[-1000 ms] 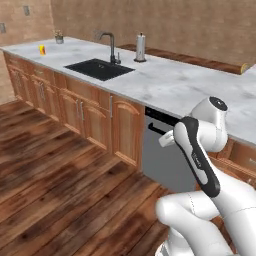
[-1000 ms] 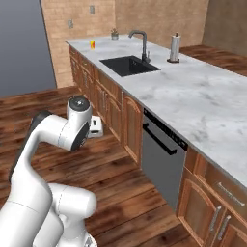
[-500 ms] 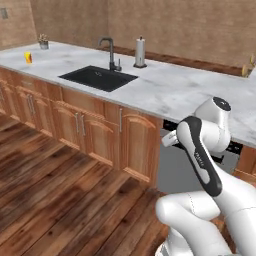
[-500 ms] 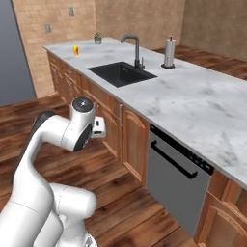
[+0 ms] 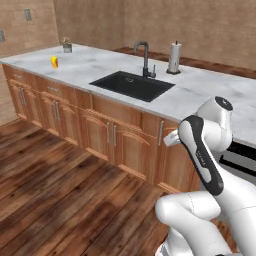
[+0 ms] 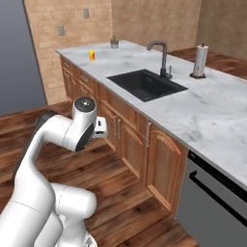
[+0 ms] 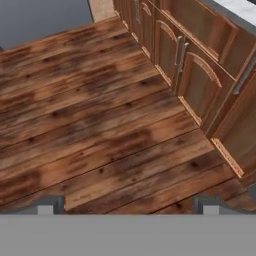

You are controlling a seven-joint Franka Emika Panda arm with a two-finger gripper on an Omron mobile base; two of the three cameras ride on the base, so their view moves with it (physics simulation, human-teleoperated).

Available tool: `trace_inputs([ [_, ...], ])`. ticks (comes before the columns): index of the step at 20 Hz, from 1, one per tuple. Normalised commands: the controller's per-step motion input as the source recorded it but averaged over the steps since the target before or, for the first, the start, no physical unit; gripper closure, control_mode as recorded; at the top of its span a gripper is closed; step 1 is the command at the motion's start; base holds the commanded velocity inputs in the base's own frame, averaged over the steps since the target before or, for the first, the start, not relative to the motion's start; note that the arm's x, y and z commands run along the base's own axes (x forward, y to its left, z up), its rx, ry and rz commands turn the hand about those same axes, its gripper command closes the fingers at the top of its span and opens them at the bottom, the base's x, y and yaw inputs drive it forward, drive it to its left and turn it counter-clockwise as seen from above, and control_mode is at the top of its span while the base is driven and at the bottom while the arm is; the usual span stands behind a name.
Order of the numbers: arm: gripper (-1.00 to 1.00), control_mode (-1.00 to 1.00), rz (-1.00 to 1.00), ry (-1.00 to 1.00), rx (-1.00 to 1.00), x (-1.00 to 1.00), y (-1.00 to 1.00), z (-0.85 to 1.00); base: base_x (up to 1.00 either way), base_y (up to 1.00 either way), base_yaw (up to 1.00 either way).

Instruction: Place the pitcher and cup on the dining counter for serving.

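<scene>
1. Claw [image 7: 128, 204] first: its two dark tips stand wide apart at the bottom of the hand view, spread as far as they go, with nothing between them and nothing touching them. It hangs folded close to the robot's body, pointed down at the wooden floor [image 7: 90, 110] beside the lower cabinet doors [image 7: 197, 85].

2. From where I stand, the job looks to be at its very start, in the approach stage: nothing has been picked up yet, and the arm is tucked in rather than reaching.

3. The cup [image 5: 54, 61] stands upright, small and yellow, on the marble worktop [image 5: 200, 90] near its far left end, well apart from the robot. A little grey plant pot [image 5: 67, 47] sits further back in the corner, and the black sink [image 5: 132, 85] with its tap lies between cup and robot. A paper-towel roll [image 5: 174, 57] stands behind the sink.

4. I cannot make out the pitcher or the dining counter from here.

5. Next, I judge, the base needs to get nearer the cup's end of the worktop; then the arm must unfold and bring the spread claw around the cup from the side.
</scene>
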Motion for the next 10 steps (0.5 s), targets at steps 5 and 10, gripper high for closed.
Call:
trace_inputs([
  [5, -1.00, 1.00, 0.00, 0.00, 0.00, 0.00, 0.00, 0.00, 1.00, 0.83, 0.11],
  [10, -1.00, 1.00, 0.00, 0.00, 0.00, 0.00, 0.00, 0.00, 1.00, 0.85, 0.07],
])
